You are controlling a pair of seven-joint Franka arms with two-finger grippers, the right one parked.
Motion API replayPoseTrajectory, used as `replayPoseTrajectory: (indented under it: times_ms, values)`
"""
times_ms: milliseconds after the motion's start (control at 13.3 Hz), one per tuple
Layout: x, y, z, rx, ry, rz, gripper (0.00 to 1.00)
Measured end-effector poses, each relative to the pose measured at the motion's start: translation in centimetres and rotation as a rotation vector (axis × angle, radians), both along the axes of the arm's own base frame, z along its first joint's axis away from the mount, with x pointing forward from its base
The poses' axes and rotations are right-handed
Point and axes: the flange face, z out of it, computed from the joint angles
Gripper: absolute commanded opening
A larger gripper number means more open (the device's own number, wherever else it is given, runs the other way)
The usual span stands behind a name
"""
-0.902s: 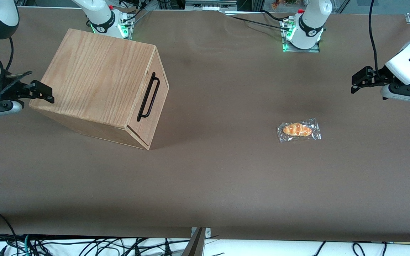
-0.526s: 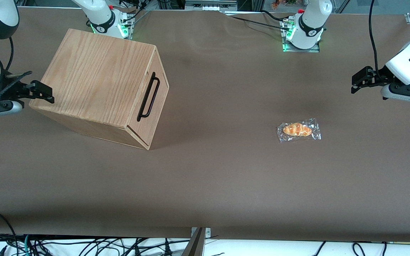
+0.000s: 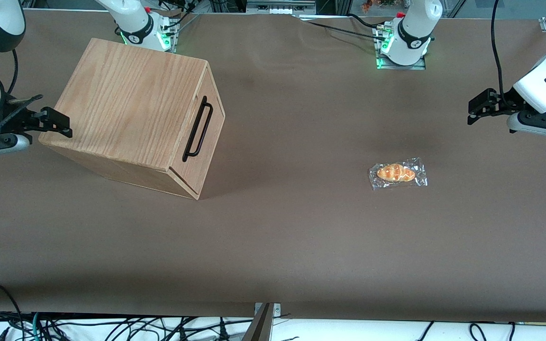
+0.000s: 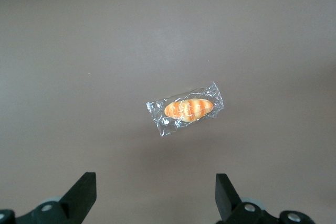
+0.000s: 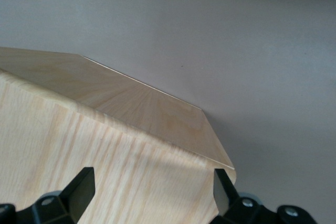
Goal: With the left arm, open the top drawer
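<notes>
Wood top drawer flush, closed | tool spread — at working arm's table end

Tool fingers spread wide above brown table; wrapped bread roll between, untouched.

Glossy white left arm, black cable, small black gripper with black fingers.
</notes>
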Motion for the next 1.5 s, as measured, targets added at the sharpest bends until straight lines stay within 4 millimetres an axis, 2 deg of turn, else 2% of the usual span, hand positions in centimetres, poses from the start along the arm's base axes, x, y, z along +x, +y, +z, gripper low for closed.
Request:
replayPoseTrajectory:
  times_ms: [1503]
  values:
    - [0.14, -0.45, -0.42, -0.001, 0.008, -0.008, 1.00]
